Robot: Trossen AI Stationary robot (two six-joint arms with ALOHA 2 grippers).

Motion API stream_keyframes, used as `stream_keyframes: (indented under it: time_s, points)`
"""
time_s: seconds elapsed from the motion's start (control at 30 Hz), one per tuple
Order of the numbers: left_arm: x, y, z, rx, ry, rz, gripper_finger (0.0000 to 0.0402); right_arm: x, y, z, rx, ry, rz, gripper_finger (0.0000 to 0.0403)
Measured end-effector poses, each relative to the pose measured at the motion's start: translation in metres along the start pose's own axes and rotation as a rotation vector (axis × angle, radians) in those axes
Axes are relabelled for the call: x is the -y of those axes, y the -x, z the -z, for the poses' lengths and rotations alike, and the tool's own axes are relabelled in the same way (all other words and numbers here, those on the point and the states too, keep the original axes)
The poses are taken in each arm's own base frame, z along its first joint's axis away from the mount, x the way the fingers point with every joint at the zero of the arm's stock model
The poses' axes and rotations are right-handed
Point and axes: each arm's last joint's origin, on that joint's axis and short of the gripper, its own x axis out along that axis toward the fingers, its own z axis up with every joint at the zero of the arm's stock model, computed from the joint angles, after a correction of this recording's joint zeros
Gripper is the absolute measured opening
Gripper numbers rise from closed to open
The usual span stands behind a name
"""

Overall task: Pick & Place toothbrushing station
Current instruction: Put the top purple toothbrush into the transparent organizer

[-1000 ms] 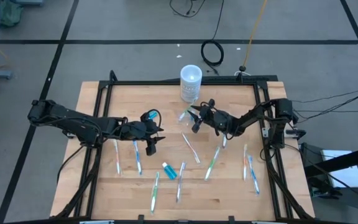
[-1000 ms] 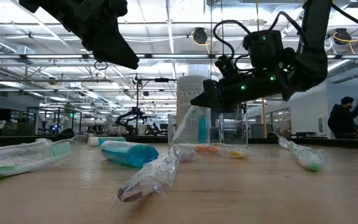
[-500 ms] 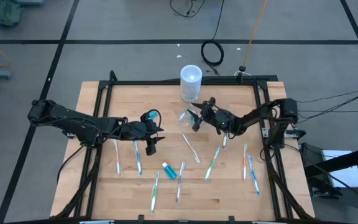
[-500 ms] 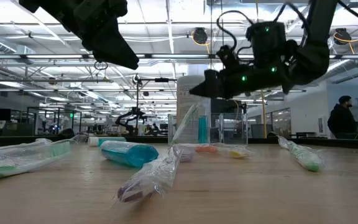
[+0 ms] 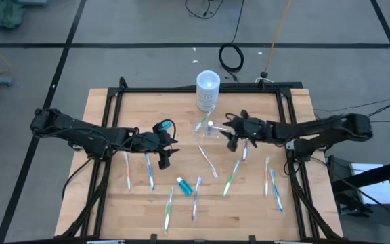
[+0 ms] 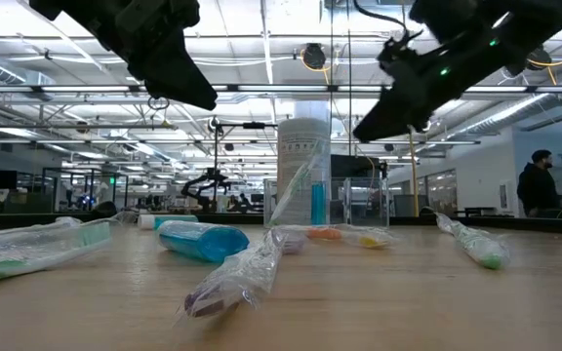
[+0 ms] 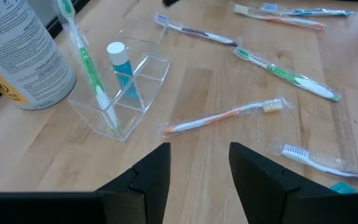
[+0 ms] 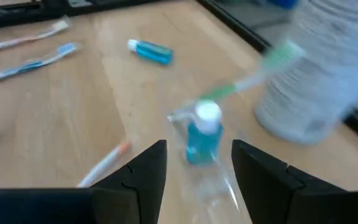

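Near the table's (image 5: pixel 107 115) far edge, the clear container (image 7: pixel 120 93) already holds a green toothbrush (image 7: pixel 86 62) and blue tube (image 7: pixel 120 62); above it the right gripper (image 5: pixel 232 132) is spread empty (likewise the left gripper (image 5: pixel 164 152)), so another toothbrush (image 7: pixel 225 116) must be fetched next.

White cylinder (image 8: pixel 325 68) and green toothbrush (image 8: pixel 253 78) blurred, cylinder cut off at frame edge.
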Motion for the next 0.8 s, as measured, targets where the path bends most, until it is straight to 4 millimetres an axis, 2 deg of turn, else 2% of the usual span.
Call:
stream_keyframes:
  time_s: [0.2, 0.37, 0.57, 0.8]
  points:
    - [0.0, 0.0, -0.002, 0.015, 0.004, 0.003, 0.017, 0.013, 0.04, 0.006, -0.117, -0.177, 0.076, 0.0174]
    - [0.0, 0.0, -0.002, 0.024, 0.007, 0.004, 0.017, 0.024, 0.056, 0.025, -0.267, -0.302, 0.269, 0.0173]
    - [0.0, 0.0, -0.003, 0.033, 0.009, 0.005, 0.017, 0.027, 0.045, 0.059, -0.342, -0.346, 0.341, 0.0173]
    - [0.001, 0.0, -0.003, 0.034, 0.009, 0.006, 0.017, 0.027, 0.029, 0.083, -0.318, -0.361, 0.337, 0.0173]
